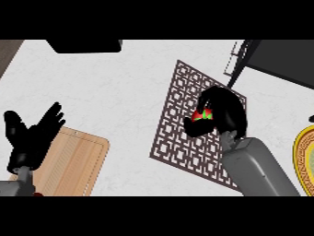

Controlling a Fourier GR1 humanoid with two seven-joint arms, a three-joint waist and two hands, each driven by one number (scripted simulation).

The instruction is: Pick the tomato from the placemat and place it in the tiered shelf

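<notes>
My right hand [225, 112] reaches in from the lower edge over the placemat [185, 94], fingers and thumb curled round the tomato [203, 115]. Only a red patch with a bit of green shows between them. It may be just off the mat; I can't tell. My left hand [26, 139] rests open, fingers up, over the cutting board [79, 161].
</notes>
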